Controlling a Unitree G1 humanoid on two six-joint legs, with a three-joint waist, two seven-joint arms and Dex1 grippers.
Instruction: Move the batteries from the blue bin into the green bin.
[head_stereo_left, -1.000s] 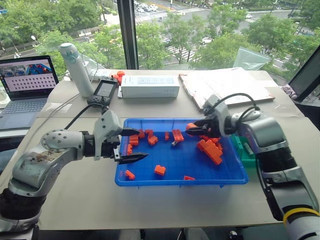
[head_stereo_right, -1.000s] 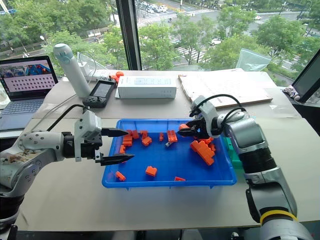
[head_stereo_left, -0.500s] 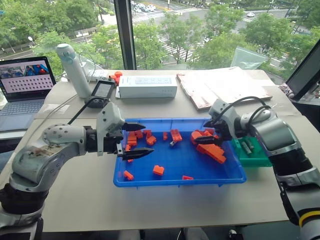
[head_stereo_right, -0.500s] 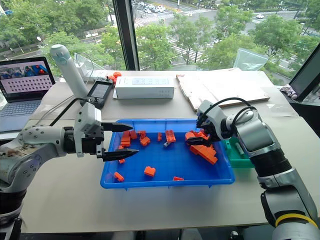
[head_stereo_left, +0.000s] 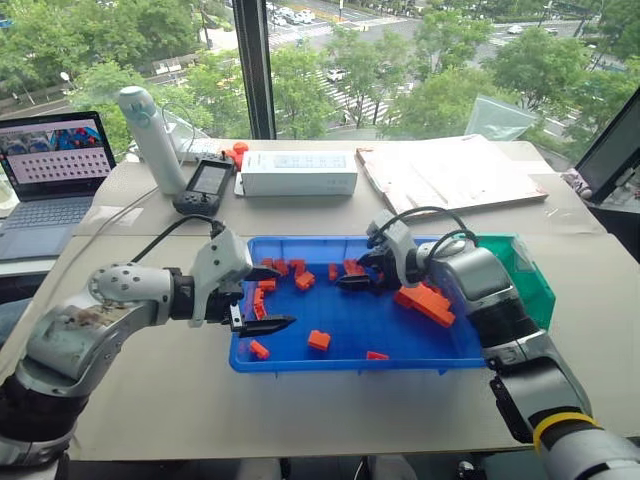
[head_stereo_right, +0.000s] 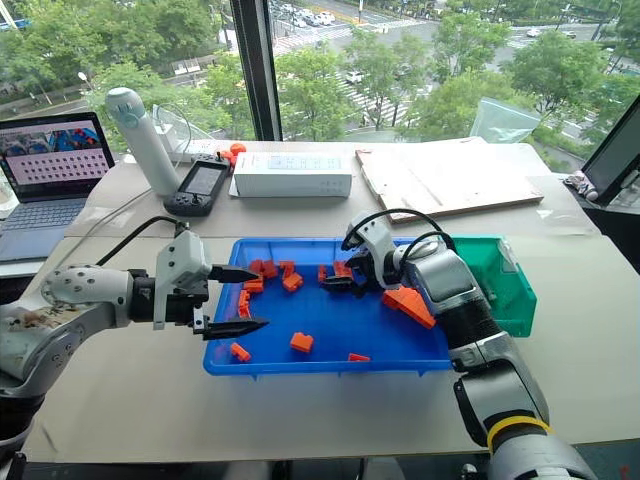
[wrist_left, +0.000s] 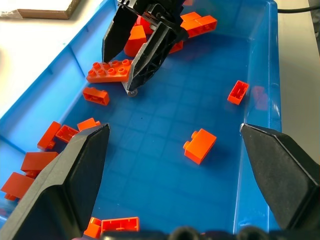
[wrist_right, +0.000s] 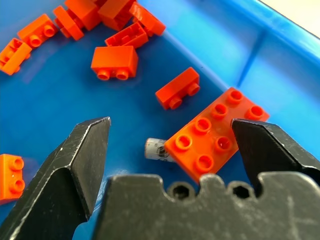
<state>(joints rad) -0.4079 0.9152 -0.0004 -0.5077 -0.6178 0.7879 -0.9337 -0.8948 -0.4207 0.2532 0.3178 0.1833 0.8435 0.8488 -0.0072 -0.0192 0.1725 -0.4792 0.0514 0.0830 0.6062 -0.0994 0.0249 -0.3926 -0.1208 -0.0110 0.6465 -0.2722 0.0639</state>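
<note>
Over the blue bin (head_stereo_left: 300, 365), the right tool (wrist_right: 170, 150) hangs spread wide around a battery (wrist_right: 159, 150) that's apparently half tucked under an orange brick (wrist_right: 215, 136), probably lining up the grab, while the left tool (head_stereo_left: 262, 297) waits released nearby.

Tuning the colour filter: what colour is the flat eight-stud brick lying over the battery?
Orange, covering one end of the small grey cylindrical battery; right wrist view shows it best.

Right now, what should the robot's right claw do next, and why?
Probably lower a little and close on the battery. The right claw is open just above it inside the blue bin, and the battery lies partly tucked under an orange brick, so it may need to nudge the brick aside.
</note>
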